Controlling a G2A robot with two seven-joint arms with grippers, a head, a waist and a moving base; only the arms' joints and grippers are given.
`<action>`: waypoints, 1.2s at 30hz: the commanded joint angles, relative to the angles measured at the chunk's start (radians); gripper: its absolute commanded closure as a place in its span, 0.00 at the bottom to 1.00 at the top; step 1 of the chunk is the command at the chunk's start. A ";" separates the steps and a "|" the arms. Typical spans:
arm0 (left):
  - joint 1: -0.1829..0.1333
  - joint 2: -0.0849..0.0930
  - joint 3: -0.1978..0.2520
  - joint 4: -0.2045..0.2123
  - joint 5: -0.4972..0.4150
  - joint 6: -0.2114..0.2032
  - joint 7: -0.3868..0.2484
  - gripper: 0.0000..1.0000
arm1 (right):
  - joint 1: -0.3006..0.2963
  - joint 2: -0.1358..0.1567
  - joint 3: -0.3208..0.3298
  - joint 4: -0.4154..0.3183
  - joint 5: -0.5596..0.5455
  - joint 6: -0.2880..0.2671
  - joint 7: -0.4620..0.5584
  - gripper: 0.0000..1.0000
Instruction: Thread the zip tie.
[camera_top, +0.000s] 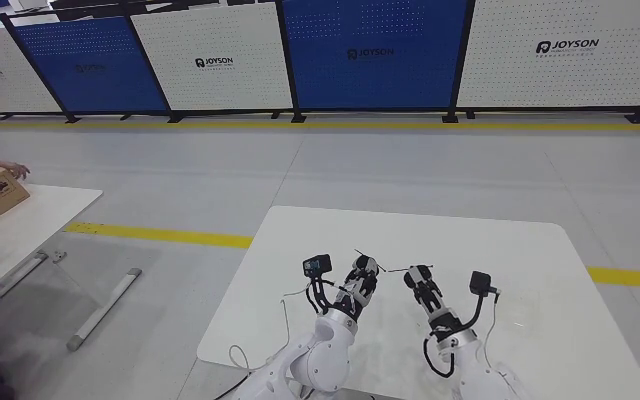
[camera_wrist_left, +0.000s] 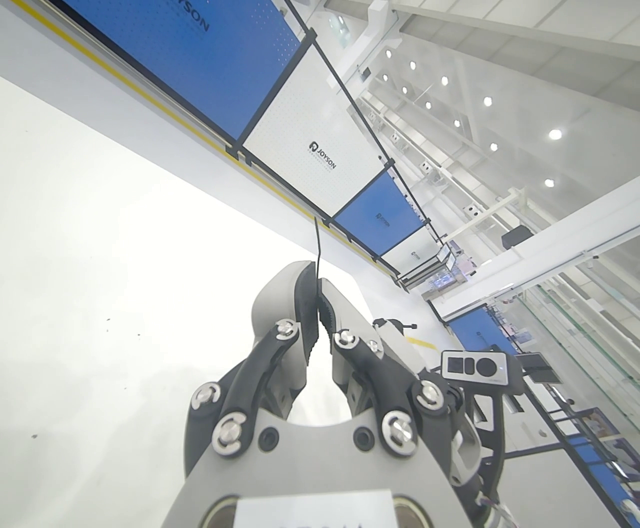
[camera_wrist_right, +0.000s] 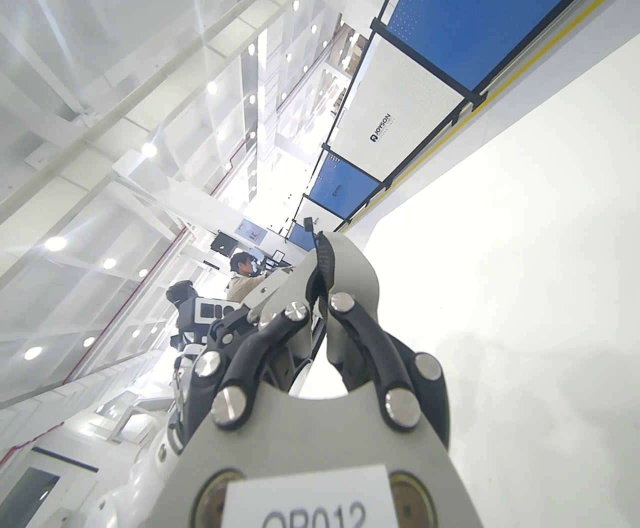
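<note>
Black nylon zip tie (camera_wrist_left: 317, 235) is held clear of the white surface (camera_top: 300, 320). Left gripper (camera_wrist_left: 318, 292) has its fingers pinched shut on the tail (camera_wrist_left: 317, 252), which projects straight past the tips; right gripper (camera_wrist_right: 318, 252), alongside and near, is clamped just behind the head (camera_wrist_right: 308, 222). Judgement: tail must swing across toward the head.

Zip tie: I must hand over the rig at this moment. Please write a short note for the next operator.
The left gripper is shut on the tie; its thin tail tip sticks out free.
The right gripper is shut on the other end; the head juts past the fingertips.
Both are over the table, near each other but apart.
Done: both ends gripped.
Left: bring the tail to the head, push it through, pull.
</note>
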 joint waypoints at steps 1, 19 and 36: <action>0.000 0.000 0.000 0.000 0.000 0.000 0.000 1.00 | -0.002 -0.002 -0.001 -0.004 -0.002 0.001 0.000 1.00; 0.000 0.000 0.000 0.000 0.000 0.000 0.000 1.00 | -0.002 -0.021 0.016 0.016 0.021 0.016 0.023 1.00; 0.000 0.000 0.000 0.000 0.000 0.000 0.000 1.00 | 0.001 -0.039 0.023 0.031 0.008 0.007 0.010 1.00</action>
